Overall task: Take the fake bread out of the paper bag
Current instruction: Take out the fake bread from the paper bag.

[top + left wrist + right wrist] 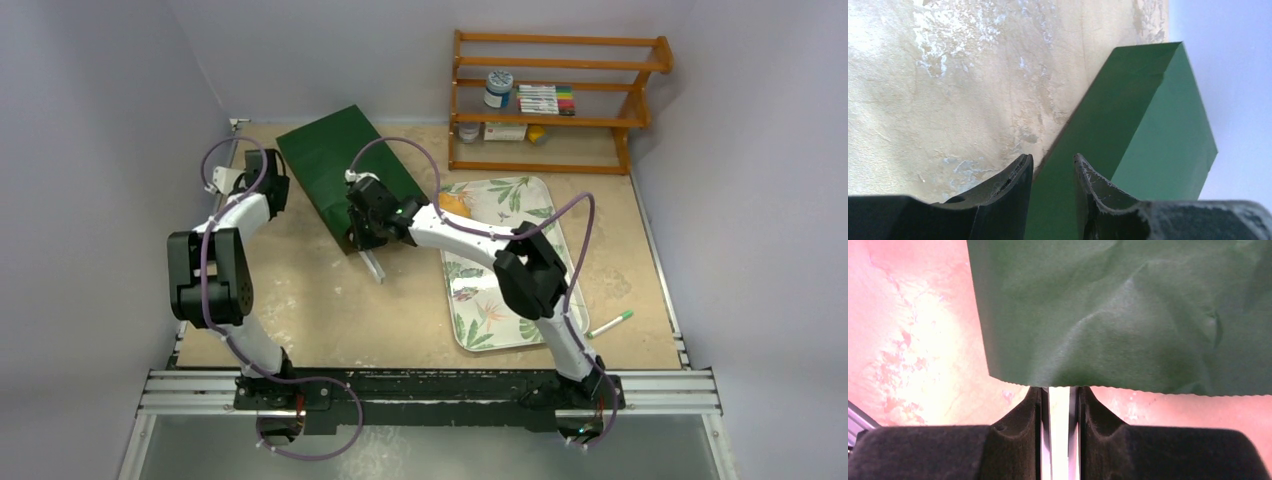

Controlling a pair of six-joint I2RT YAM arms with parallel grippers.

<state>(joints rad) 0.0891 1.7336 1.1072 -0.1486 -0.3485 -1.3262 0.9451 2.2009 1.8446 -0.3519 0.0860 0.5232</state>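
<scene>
The dark green paper bag [345,165] lies slanted on the table, its mouth toward the near side. My left gripper [280,188] is at the bag's left edge. In the left wrist view the green paper bag [1128,115] fills the gap between the jaws [1053,159]. My right gripper [362,240] is at the mouth. Its fingertips [1059,388] are hidden under the bag's serrated edge [1128,315]. The jaws stand close together with a white strip [1059,430] showing in the narrow gap. One golden-orange piece of fake bread [454,203] lies on the tray; any other bread is hidden.
A leaf-patterned tray [520,190] lies right of the bag, under the right arm. A wooden shelf [560,100] with a jar and markers stands at the back right. A green-and-white pen [610,323] lies near the right edge. The white strip [374,266] sticks out below the bag's mouth.
</scene>
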